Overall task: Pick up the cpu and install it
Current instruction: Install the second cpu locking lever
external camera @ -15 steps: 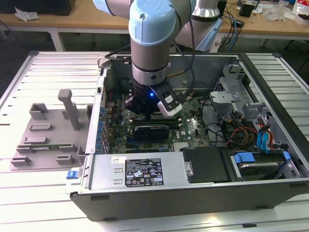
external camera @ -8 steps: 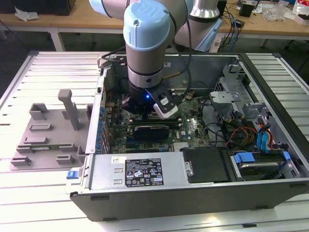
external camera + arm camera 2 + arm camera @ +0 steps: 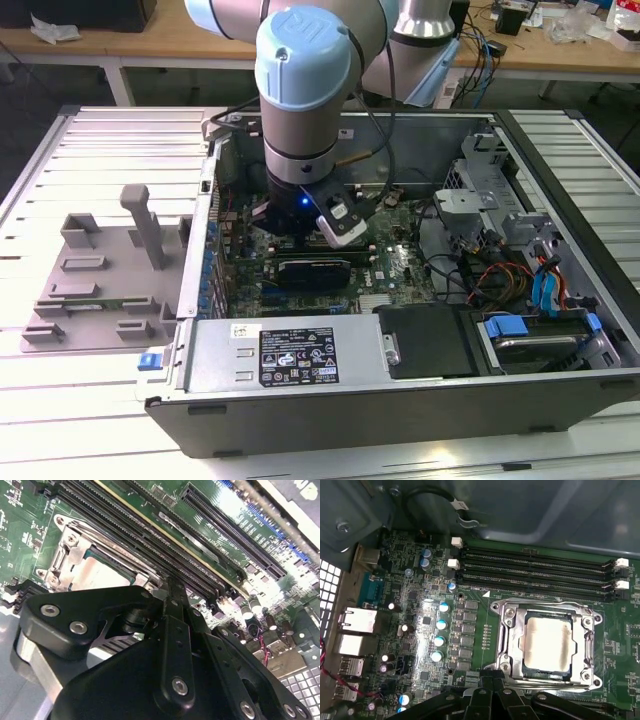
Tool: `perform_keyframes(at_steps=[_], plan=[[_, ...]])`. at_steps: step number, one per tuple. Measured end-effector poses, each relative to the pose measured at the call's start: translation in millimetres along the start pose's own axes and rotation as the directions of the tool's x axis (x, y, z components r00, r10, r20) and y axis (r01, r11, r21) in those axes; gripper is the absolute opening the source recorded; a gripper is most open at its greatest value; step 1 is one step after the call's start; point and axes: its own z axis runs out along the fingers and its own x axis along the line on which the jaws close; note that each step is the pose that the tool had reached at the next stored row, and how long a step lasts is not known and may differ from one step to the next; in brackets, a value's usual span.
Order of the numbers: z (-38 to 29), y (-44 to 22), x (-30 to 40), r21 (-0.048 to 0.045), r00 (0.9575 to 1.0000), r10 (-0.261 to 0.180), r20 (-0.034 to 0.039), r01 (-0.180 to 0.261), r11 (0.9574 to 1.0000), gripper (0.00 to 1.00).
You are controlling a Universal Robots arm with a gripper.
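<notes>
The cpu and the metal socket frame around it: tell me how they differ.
The cpu is a flat, pale, matte square; the socket frame is a shiny open rectangle with screws at its corners. The cpu sits low in the middle, while the socket frame surrounds it, larger and standing higher, with its edges overlapping the cpu's rim. Both lie flat on the green motherboard, beside the memory slots.

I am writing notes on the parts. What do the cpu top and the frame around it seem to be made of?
The cpu top looks like pale, matte silvery metal with faint smudges. The socket frame around it seems to be bright polished metal: it gives sharp glints along its edges. The gripper looks like black, satin-finished metal with silver screws.
</notes>
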Motion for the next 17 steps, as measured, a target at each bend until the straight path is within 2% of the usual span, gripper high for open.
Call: perform_keyframes(at_steps=[7,10,15,17], plan=[[3.8,1.8,2.0,-0.0017,1.0000,0.000,0.0003,0.000,1.0000,0.11],[4.7,3.2,7.7,-0.0020,1.0000,0.000,0.0004,0.000,1.0000,0.11],[5.9,5.0,8.2,-0.0018,1.0000,0.001,0.0004,-0.001,1.0000,0.11],[6.1,6.1,8.1,0.0018,1.0000,0.001,0.0001,-0.001,1.0000,0.11]])
